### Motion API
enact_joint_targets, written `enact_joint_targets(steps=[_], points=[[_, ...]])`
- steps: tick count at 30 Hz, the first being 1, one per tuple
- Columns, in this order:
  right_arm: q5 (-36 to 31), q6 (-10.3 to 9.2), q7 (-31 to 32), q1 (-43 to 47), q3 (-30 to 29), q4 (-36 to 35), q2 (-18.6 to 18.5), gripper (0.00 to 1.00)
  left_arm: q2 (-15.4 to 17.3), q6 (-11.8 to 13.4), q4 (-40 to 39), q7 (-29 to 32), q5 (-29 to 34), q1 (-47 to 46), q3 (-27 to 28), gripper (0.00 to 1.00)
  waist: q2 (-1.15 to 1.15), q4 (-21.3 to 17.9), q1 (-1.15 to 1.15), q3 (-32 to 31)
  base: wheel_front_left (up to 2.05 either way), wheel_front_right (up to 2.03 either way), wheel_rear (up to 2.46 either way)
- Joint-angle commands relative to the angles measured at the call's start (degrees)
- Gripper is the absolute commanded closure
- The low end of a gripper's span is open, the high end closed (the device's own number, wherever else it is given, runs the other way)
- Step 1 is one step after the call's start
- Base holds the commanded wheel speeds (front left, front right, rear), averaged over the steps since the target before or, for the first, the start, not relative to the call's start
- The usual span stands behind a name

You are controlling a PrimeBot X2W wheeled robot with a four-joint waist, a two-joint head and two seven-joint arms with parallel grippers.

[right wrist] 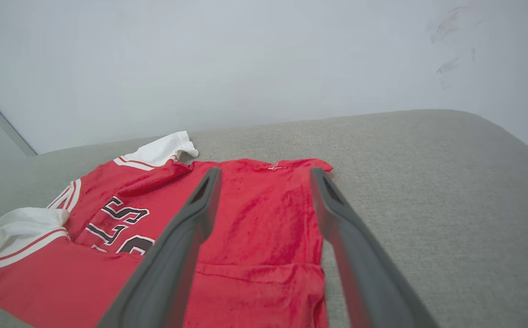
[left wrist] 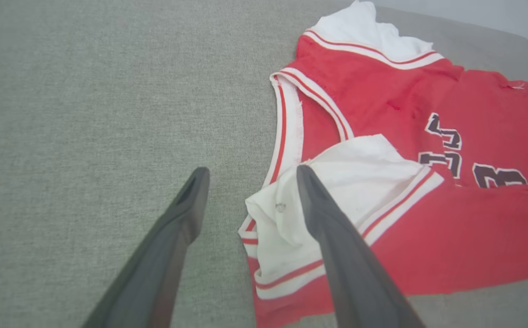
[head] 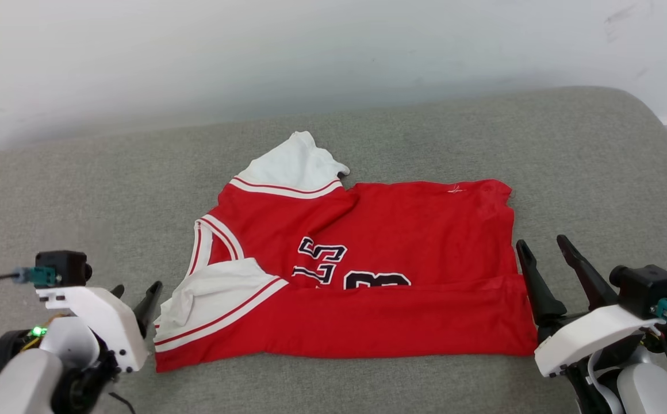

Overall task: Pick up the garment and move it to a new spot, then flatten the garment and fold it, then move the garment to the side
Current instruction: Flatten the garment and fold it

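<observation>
As left pincer [head: 137,289] and right pincer [head: 540,243] gape empty, head view frames garment [head: 414,230] whole.

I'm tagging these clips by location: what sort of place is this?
Probably a plain indoor room: a grey fabric-covered cushioned surface, like a bed or sofa, stands against a bare scuffed white wall, with a red basketball-style T-shirt with white sleeves laid on it.

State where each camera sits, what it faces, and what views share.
Head view: on the head, facing forward and down at the garment on the grey cushion; left gripper and right gripper at lower corners.
Left wrist view: left of the garment, facing its white sleeve along own fingers.
Right wrist view: right of the garment, facing across it to the wall along own fingers.
Shared: all show black lettering.
</observation>
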Motion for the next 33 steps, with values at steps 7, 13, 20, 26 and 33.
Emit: enact_joint_targets(steps=[7,13,20,26,33], points=[[-2.06,-0.02,1.23,2.66,-0.49,-6.4,2.2,0.0,8.7,4.78,-12.47,23.53,-6.59,5.56,-0.64,0.0,0.0,-2.97,0.0,2.38,0.0,0.0,0.0],[-2.18,-0.02,1.47,2.15,-0.62,-6.98,2.96,0.0,9.1,6.8,-13.8,27.36,-8.73,7.67,-0.64,0.0,0.0,-4.48,0.0,5.11,0.0,0.0,0.0],[-1.62,-0.02,2.03,1.8,-1.34,-6.27,2.74,0.0,7.06,5.99,-12.25,30.95,-11.2,8.74,-2.97,1.0,0.0,-5.31,0.0,6.62,0.0,0.0,0.0],[0.31,-0.02,4.67,2.36,-2.87,-6.45,1.47,0.0,6.18,4.94,-12.4,29.12,-10.77,8.44,-3.09,1.0,0.0,-4.93,0.0,6.18,0.0,0.0,0.0],[3.89,-0.02,18.28,2.66,-4.84,-5.11,-2.16,0.0,6.95,4.92,-15.28,21.8,-8.11,7.56,-0.39,1.0,0.0,-4.03,0.0,5.04,0.0,0.0,0.0]])
